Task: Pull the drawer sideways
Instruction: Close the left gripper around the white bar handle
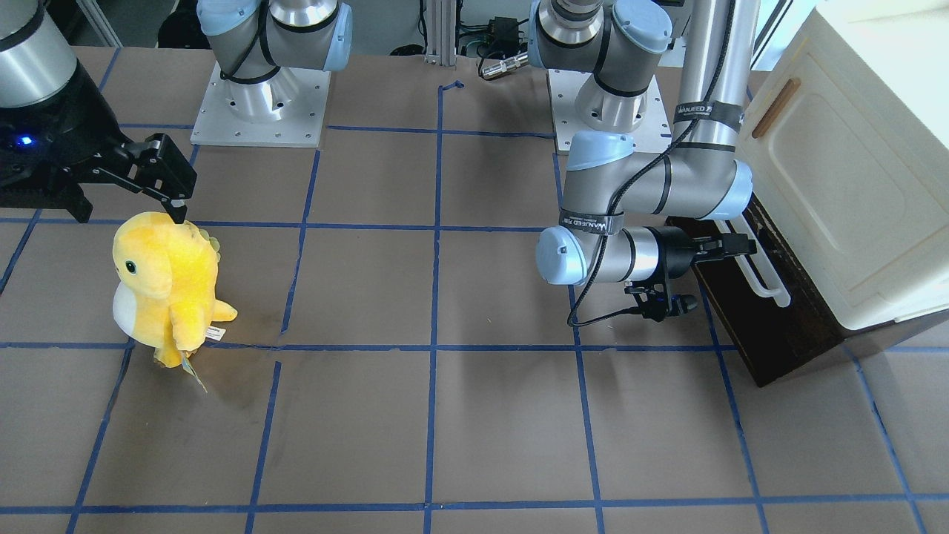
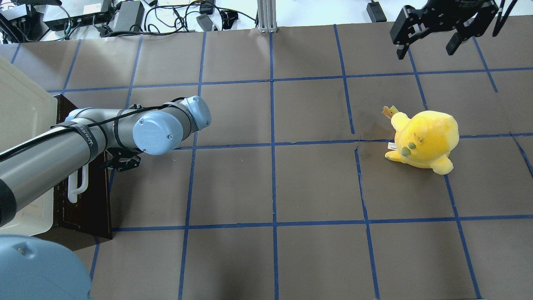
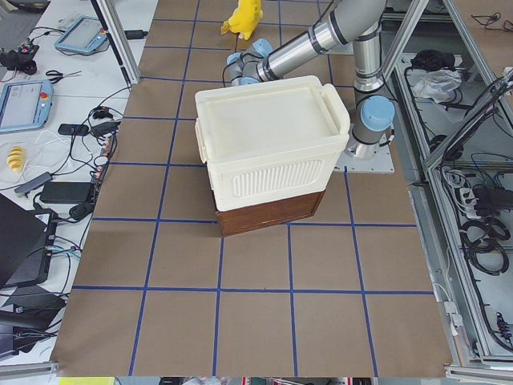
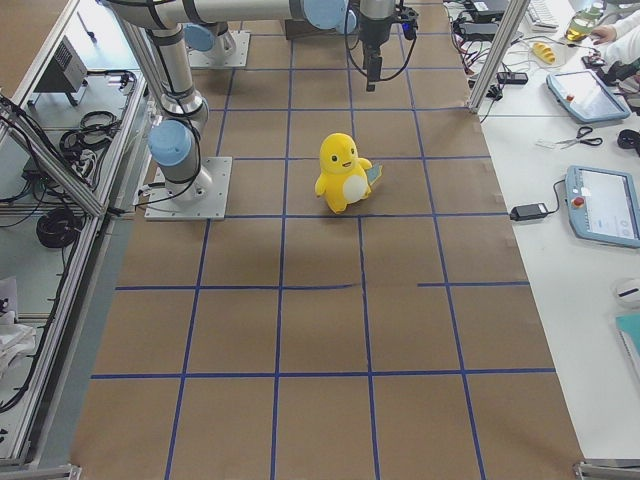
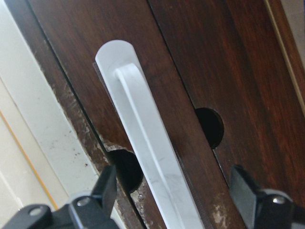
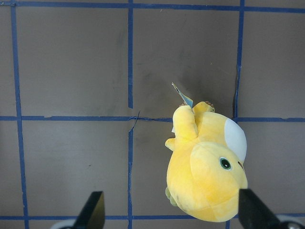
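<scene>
The drawer (image 1: 741, 319) has a dark brown wooden front and a long white bar handle (image 1: 767, 285). It sits under the cream-white cabinet (image 1: 838, 185) at the table's end and looks closed. My left gripper (image 1: 734, 245) points sideways at the upper end of the handle. In the left wrist view it (image 5: 176, 200) is open, with one finger (image 5: 106, 188) on each side of the handle (image 5: 152, 148) and not clamped on it. My right gripper (image 2: 433, 39) is open and empty, raised above the far side of the table.
A yellow plush toy (image 1: 167, 282) stands on the brown paper below the right gripper and shows in the right wrist view (image 6: 205, 171). Blue tape lines grid the table. The cabinet (image 2: 21, 125) sits at the table's left end.
</scene>
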Robot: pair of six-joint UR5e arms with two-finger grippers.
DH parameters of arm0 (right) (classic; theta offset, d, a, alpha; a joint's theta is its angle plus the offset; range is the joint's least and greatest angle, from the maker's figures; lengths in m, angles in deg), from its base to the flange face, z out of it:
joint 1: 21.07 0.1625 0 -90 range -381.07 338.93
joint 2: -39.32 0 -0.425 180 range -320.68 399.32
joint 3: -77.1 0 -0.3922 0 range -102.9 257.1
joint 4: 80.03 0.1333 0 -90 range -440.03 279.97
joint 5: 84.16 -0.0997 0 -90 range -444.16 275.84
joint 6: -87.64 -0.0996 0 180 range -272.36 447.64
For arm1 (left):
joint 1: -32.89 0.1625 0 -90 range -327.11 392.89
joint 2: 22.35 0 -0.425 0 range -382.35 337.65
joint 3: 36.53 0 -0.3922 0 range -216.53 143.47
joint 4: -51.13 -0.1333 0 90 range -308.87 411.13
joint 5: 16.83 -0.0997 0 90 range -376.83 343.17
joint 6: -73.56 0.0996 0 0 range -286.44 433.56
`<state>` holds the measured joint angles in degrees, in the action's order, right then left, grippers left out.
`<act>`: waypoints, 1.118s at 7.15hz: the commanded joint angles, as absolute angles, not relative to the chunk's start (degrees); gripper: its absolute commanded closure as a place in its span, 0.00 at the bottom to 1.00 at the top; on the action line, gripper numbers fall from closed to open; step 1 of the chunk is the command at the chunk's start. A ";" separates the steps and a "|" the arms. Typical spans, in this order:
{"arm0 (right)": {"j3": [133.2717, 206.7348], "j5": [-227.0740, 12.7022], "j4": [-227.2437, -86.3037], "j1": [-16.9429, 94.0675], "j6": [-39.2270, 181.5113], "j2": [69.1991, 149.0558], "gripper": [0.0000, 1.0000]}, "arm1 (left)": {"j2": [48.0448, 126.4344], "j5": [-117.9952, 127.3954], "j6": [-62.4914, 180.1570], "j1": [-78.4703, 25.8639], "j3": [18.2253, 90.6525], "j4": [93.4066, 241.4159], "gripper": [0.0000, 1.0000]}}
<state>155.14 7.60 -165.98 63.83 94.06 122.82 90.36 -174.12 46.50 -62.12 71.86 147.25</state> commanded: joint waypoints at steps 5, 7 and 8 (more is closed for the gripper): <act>155.14 7.59 -165.98 63.83 94.06 122.82 0.00 | 91.20 -175.12 46.58 -61.94 71.66 147.28 0.79; 155.14 7.59 -165.98 63.83 94.06 122.82 0.00 | 91.29 -175.21 46.49 -61.94 71.75 147.28 0.79; 155.14 7.59 -165.98 63.83 94.06 122.82 0.00 | 91.20 -175.21 46.67 -61.94 71.75 147.46 0.85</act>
<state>155.14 7.59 -165.98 63.83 94.06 122.82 91.24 -175.18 46.56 -61.94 71.74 147.33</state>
